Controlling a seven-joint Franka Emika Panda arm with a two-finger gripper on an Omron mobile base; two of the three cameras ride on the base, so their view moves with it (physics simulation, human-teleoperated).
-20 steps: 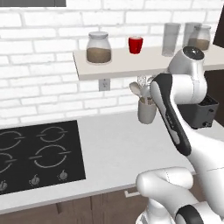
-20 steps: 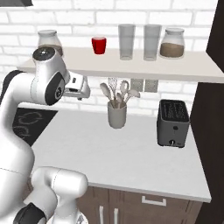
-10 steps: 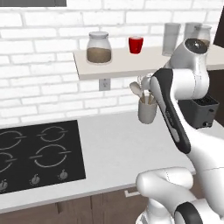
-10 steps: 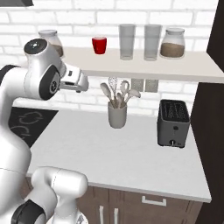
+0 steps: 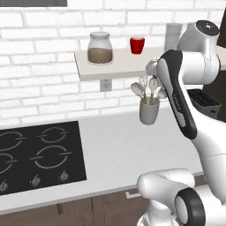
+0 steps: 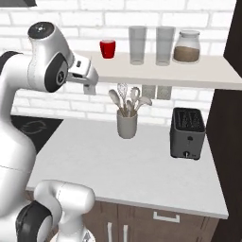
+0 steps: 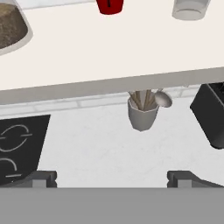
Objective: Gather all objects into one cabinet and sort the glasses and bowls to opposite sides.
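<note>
On the pale shelf, red cup sits beyond the wide-spread gripper.

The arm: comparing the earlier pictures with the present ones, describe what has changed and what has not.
The arm has risen a little toward the shelf edge, carrying the open, empty gripper closer to the red cup. Nothing was grasped or released. The cup, jars, utensil holder and toaster stayed put.
</note>
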